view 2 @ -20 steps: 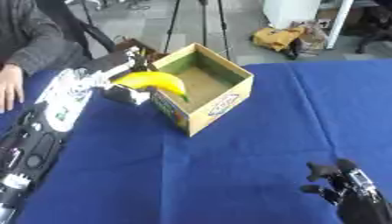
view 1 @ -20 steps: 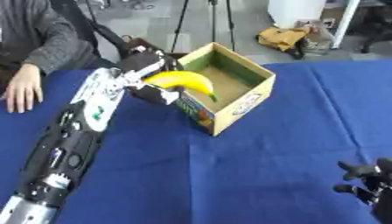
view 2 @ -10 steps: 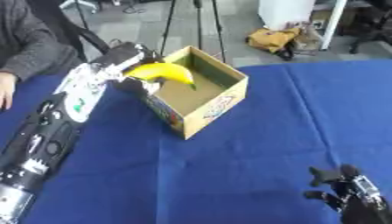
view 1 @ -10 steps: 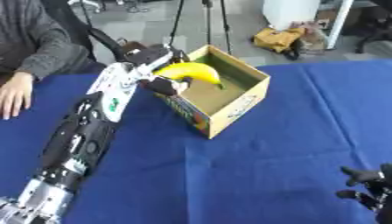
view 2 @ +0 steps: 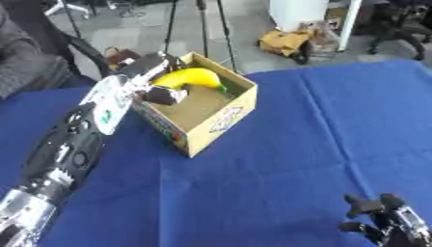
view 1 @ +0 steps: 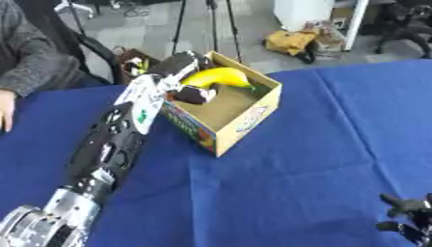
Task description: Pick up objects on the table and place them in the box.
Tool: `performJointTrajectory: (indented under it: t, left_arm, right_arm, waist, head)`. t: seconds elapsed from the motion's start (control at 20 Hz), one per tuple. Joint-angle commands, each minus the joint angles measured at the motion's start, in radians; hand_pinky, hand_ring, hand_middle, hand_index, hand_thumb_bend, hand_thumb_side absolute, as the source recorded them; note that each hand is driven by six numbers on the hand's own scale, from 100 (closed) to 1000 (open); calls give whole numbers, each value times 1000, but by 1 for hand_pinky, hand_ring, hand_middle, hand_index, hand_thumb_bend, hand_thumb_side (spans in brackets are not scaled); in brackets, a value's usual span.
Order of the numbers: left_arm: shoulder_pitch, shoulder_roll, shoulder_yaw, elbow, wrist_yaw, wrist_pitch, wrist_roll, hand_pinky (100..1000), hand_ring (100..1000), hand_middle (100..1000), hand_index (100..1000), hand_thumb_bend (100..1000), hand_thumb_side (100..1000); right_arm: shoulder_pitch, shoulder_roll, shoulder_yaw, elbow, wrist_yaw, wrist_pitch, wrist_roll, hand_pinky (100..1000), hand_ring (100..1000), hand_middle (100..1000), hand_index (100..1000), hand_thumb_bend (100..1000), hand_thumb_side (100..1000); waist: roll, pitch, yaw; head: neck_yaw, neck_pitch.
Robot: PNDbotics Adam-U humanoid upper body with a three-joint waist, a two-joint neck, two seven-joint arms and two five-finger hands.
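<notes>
A curved yellow banana is held in the curled fingers of the left hand over the open cardboard box on the blue cloth, and if released too near the far rim, it could be tipped outside

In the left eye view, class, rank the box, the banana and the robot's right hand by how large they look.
1. box
2. banana
3. right robot hand, though it is cut off at the frame's corner and nearer the camera, so its rank is unsure.
</notes>
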Motion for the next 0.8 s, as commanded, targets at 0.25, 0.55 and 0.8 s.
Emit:
performJointTrajectory:
  t: [0.25,0.55,0.8]
  left_arm:
    - [-30,47,-9,74,-118,14,120,736,623,594,791,100,300]
    - [-19,43,-4,122,-217,19,114,772,695,695,837,145,576]
    - [-7,39,-1,123,-213,-47,59,811,758,767,859,380,895]
  right_arm:
    - [-13,-21,1,-18,5,-2,7,653,963,537,626,100,842]
    - [-12,-21,0,-14,8,0,6,653,962,537,626,100,845]
    - [-12,-21,0,-12,8,0,5,653,963,537,625,100,844]
  waist:
    - [3,-10,-16]
    - [10,-12,-15]
    - [10,-16,-3]
  head:
    - [13,-16]
    - [7,-14]
    - [0,-11]
